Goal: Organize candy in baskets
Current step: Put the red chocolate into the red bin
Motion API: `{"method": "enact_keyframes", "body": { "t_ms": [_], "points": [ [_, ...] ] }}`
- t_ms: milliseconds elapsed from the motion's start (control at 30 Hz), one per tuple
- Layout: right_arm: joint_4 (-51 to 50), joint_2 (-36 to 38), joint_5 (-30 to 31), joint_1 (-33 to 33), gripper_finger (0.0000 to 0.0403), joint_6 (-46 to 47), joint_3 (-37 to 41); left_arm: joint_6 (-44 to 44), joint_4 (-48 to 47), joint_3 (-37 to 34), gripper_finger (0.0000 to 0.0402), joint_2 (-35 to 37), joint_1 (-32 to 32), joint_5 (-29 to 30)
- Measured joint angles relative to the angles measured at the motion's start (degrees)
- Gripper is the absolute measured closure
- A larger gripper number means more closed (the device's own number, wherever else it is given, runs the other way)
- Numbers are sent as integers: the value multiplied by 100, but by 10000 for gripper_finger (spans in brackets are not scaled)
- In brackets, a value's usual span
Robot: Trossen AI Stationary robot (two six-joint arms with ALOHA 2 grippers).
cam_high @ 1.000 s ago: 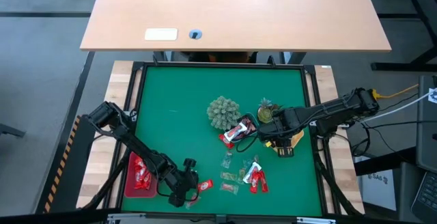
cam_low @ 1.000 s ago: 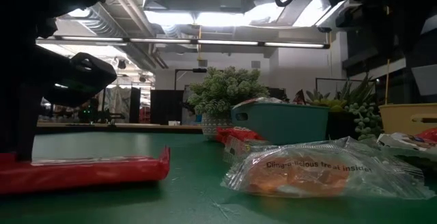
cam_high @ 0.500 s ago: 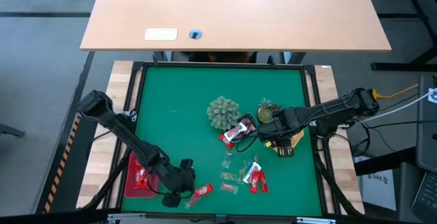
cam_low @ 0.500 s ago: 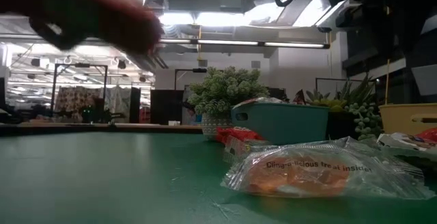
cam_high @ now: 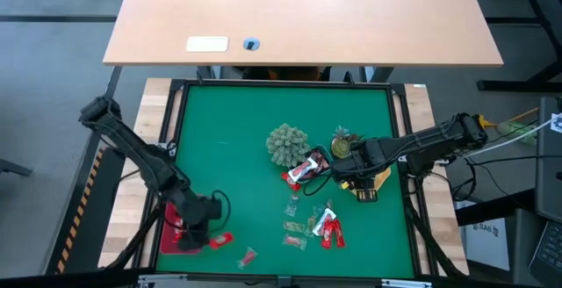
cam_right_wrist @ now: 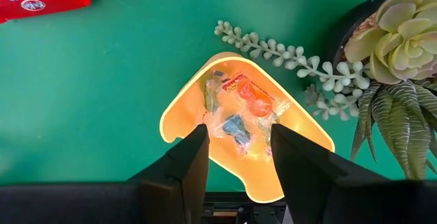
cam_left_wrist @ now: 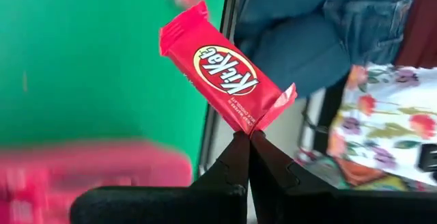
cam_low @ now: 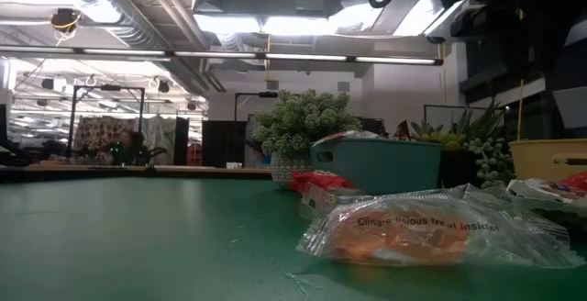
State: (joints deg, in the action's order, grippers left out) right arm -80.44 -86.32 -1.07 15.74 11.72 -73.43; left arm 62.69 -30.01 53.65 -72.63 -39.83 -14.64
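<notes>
My left gripper (cam_high: 209,234) hangs above the table's near left part, beside the red basket (cam_high: 178,228), shut on a red KitKat candy (cam_high: 220,240). In the left wrist view the candy (cam_left_wrist: 222,77) sticks out beyond the shut fingers (cam_left_wrist: 249,145). My right gripper (cam_high: 362,183) is open, with nothing in it, above the yellow basket (cam_right_wrist: 198,91), which holds clear-wrapped sweets (cam_right_wrist: 235,118). The pale blue basket (cam_high: 309,167) holds a red candy. Several loose candies (cam_high: 312,225) lie on the green mat. My left gripper pinches the KitKat by the flat crimped end of its wrapper (cam_left_wrist: 263,120), between the two fingertips. The bar is lifted clear of the mat and stands out slantwise past the fingers, its other end free.
Two green spiky plants (cam_high: 287,144) (cam_high: 342,140) stand mid-table by the blue basket. A small pink candy (cam_high: 248,256) lies near the near edge. A clear-wrapped orange sweet (cam_low: 422,232) lies close to the low camera. A person's jeans (cam_left_wrist: 321,33) show beyond the table edge.
My left gripper has lifted the red KitKat off the mat by the near edge and carried it toward the table's left, to the red basket, turning as the arm swung out to the left. A small pink candy stays where the gripper was.
</notes>
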Motion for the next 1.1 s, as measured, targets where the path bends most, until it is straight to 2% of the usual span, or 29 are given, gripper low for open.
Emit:
{"method": "enact_keyframes", "body": {
  "t_ms": [200,433,633,800,1000,1100],
  "points": [
    [4,0,0,0,244,-1,0,1186,-998,0,401,499,-212,-583],
    [37,0,1,-1,244,-1,0,2135,-2251,0,401,645,-438,-1096],
    [152,0,0,0,244,0,0,2673,-2966,0,401,624,-500,-584],
    [160,0,-1,-2,244,-1,0,2787,-3109,0,397,624,-497,-339],
    [235,0,-1,-1,244,-1,0,3144,-3232,0,349,623,-497,-158],
    [446,0,-15,0,244,-1,0,3144,-3229,0,323,624,-497,209]
  ]
}}
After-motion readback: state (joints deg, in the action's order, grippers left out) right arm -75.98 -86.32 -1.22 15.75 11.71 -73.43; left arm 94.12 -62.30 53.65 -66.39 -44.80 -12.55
